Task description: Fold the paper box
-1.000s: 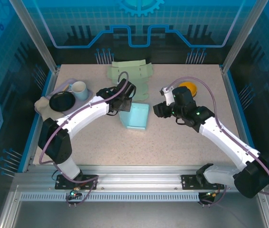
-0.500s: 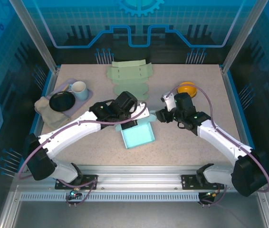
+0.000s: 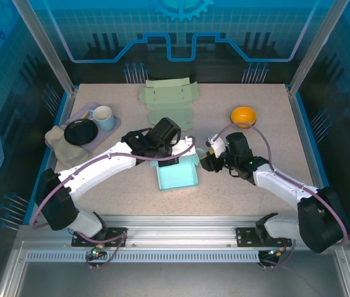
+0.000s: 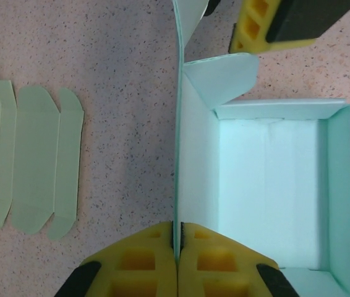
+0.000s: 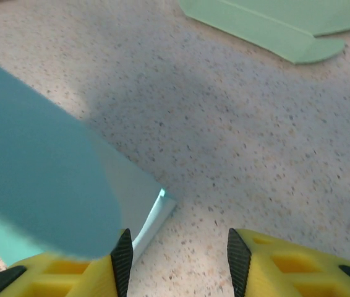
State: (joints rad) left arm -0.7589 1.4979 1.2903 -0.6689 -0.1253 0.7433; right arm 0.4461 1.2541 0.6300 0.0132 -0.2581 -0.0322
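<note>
The left gripper (image 4: 177, 242) is pinching, fingers pressed together, the thin upright wall of the pale teal paper box (image 3: 178, 178), which is sitting mid-table toward the near edge. To its right, the right gripper (image 5: 178, 257) is hovering spread beside a rounded flap (image 4: 221, 77); closing off-target would crease or tear the smooth, flimsy card.

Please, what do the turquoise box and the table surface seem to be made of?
The turquoise box: thin matte paper or card; its walls are sheet-thin with sharp creases. The table surface: smooth speckled beige, probably laminate or stone-like composite; the look leaves it open.
</note>
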